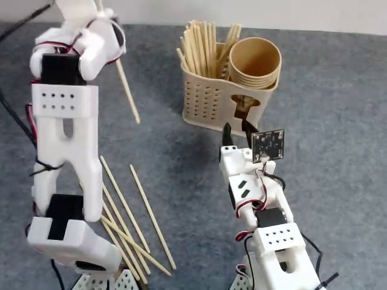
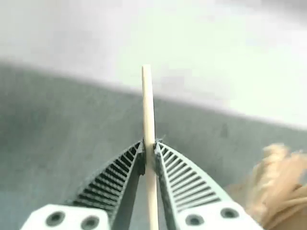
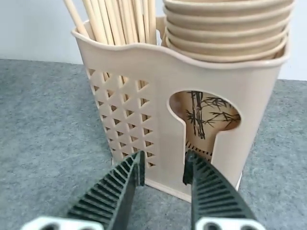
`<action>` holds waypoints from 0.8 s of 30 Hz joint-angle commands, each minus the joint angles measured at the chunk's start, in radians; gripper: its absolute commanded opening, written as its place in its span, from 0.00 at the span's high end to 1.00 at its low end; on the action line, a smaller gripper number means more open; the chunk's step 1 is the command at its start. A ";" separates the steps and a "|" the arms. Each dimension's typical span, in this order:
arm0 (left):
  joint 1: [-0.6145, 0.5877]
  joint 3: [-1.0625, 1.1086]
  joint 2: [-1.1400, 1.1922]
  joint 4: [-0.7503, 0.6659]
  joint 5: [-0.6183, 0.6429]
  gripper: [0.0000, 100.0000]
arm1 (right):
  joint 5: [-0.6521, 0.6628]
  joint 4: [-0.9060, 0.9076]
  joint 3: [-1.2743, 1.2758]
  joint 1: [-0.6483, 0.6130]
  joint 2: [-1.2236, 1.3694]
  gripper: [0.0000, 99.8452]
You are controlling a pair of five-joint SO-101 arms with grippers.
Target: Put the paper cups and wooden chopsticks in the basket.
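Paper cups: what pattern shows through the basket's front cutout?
Dark bamboo stalks on a tan cup; right wrist view best.

Light: even brightness is covering the grey felt table [image 1: 338,121].
Shadow: faint shade is edging the beige perforated basket [image 1: 205,99].

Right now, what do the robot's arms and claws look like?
The left arm and right arm are blocky white plastic with black motors and red and black wires. The left gripper and right gripper have dark, ribbed, wedge-shaped fingers.

Cups [image 1: 254,60] and chopsticks [image 1: 202,45] in basket [image 1: 208,103]; loose chopsticks [image 1: 130,217] lie left
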 commanded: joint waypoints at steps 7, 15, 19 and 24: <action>0.147 -0.140 -0.005 -0.232 0.006 0.99 | -0.002 -0.024 -0.008 0.004 -0.024 0.86; 0.257 0.056 -0.005 -0.618 -0.015 0.99 | -0.002 -0.024 -0.005 -0.007 -0.024 0.86; 0.257 0.151 -0.016 -0.746 -0.095 0.99 | -0.002 -0.024 -0.005 -0.007 -0.024 0.86; 0.257 0.179 -0.018 -0.747 -0.097 0.99 | -0.002 -0.024 -0.005 -0.007 -0.024 0.86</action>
